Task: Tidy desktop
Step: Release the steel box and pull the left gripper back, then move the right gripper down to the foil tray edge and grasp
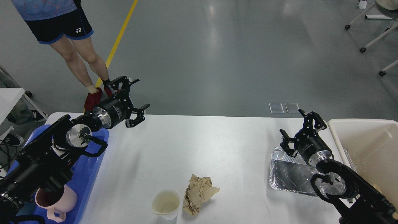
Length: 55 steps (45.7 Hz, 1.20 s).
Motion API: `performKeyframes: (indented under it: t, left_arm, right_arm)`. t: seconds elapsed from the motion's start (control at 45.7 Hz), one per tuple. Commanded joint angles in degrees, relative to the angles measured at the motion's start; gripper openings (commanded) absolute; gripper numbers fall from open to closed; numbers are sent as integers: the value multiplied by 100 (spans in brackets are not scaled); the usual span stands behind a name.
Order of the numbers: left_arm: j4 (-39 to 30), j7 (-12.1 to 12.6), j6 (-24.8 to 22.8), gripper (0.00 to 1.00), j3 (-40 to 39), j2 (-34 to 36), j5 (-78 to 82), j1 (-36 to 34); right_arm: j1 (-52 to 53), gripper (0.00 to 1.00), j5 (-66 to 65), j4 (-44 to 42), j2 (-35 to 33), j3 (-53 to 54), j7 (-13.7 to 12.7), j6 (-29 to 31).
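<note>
The white matte counter (217, 149) spans the near middle of the scene. On it a thin plastic cup (166, 203) stands just beside crumpled brown paper (199, 193); a careless grab at one could tip or crush the other. Right, a flimsy foil tray (289, 174) would probably buckle if pinched. The left pincer (133, 99) and right pincer (298, 130) both hang spread wide, empty. A blue bin (90, 168) at left holds a smooth pink mug (57, 199).
</note>
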Motion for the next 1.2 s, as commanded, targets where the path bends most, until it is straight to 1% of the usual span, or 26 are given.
performKeyframes:
  t: [0.0, 0.022, 0.066, 0.11, 0.175, 0.219, 0.241, 0.263, 0.394, 0.482, 0.569, 0.613, 0.657, 0.701, 0.788, 0.92, 1.029, 1.183]
  left_arm:
    - [216, -11, -5, 97, -402, -313, 2, 164]
    - [234, -29, -5, 97, -454, -331, -7, 190]
    - [269, -151, -5, 97, -568, -349, -16, 243]
    - [269, -371, -5, 97, -683, -358, -16, 304]
    - [278, -766, -5, 97, -797, -358, -16, 436]
    - [278, -960, -5, 97, -798, -358, -16, 472]
    - [278, -1013, -5, 97, -798, -358, -16, 480]
    - [278, -1057, -5, 97, -798, -366, -16, 489]
    - [295, -1092, -5, 97, -718, -393, 2, 542]
    - [295, -1154, -49, 97, -710, -402, 11, 630]
    - [295, -1355, -110, 97, -701, -402, 11, 665]
    - [295, -1470, -102, 97, -692, -419, 11, 665]
    - [295, -1532, -102, 97, -683, -419, 19, 674]
    - [295, -1549, -102, 97, -683, -428, 19, 691]
    - [295, -1549, -102, 97, -674, -489, 19, 727]
    - [295, -1541, -102, 97, -674, -630, 19, 735]
    - [295, -1541, -93, 97, -666, -639, 19, 788]
    - [313, -1541, -84, 97, -666, -823, 63, 823]
  right_arm:
    - [9, 100, 0, -1, 1, -1, 0, 0]
    - [18, 100, 0, -1, 1, -1, 0, 0]
    - [27, 100, 0, -1, 1, -1, 0, 0]
    - [36, 100, 0, -1, -8, -1, 0, -9]
    - [53, 100, 0, -1, -8, -1, 0, -9]
    - [62, 100, 0, -1, -8, -1, 0, -9]
    - [71, 100, 0, -1, -8, 8, 0, -9]
    - [71, 100, 0, -1, -8, 8, -9, -9]
    - [132, 100, 0, -1, -34, -1, -44, -9]
    - [150, 100, 0, 25, -244, -10, -70, -9]
    - [141, 100, 0, 43, -867, -97, -97, 9]
    - [133, 100, -26, 95, -1175, -360, -79, 9]
    - [150, 100, -96, 253, -1491, -668, -53, 17]
    - [150, 100, -166, 542, -1878, -888, -44, 17]
    - [89, 100, -202, 1368, -2879, -1353, -97, 44]
    - [89, 100, -149, 2537, -4233, -2548, -114, 105]
    - [19, 100, -149, 3346, -5069, -3147, -149, 105]
    - [-368, 100, -211, 3866, -5983, -3297, -141, 114]
